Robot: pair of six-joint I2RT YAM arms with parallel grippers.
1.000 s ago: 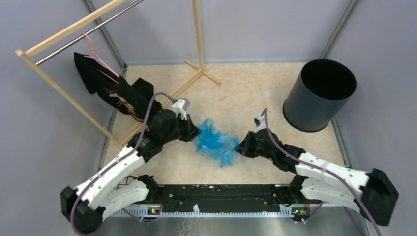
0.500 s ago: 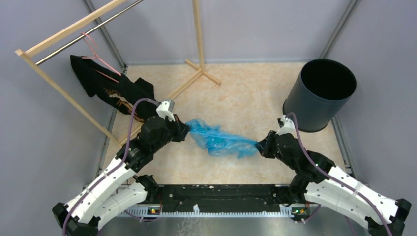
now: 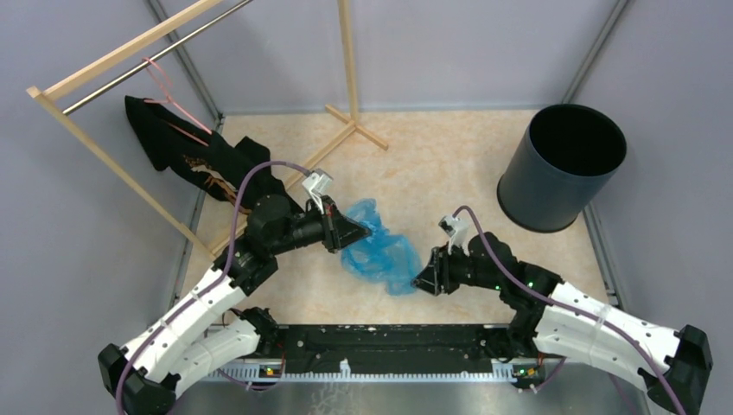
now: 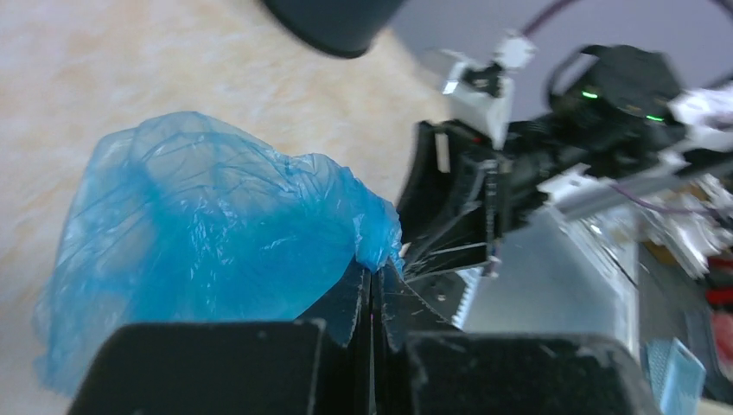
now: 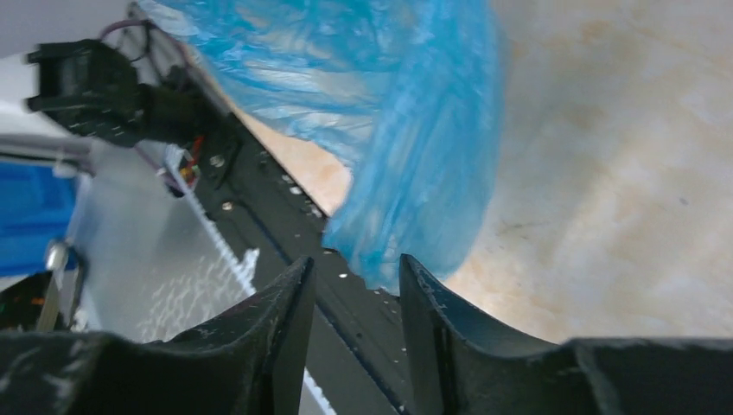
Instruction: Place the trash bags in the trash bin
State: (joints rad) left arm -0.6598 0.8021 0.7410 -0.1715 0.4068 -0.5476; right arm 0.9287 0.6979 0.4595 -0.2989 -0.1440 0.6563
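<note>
The light-blue trash bag (image 3: 380, 252) hangs bunched above the beige table between my two arms. My left gripper (image 3: 359, 232) is shut on its left edge; in the left wrist view the jaws (image 4: 373, 277) are pressed together with the film (image 4: 207, 233) pinched at their tips. My right gripper (image 3: 419, 281) is at the bag's right lower corner. In the right wrist view its jaws (image 5: 356, 268) stand apart, and the film's edge (image 5: 389, 112) hangs just beyond the tips. The dark grey trash bin (image 3: 536, 194) stands upright at the far right, apart from both grippers.
A wooden clothes rack (image 3: 350, 130) stands at the back left with a black garment (image 3: 203, 164) on a hanger. The black base rail (image 3: 389, 341) runs along the near edge. Grey walls enclose the table on three sides.
Half a second ago the bag was stretched taut between both grippers. The grippers have moved back toward each other, the bag has bunched up, and the right jaws now stand apart.
</note>
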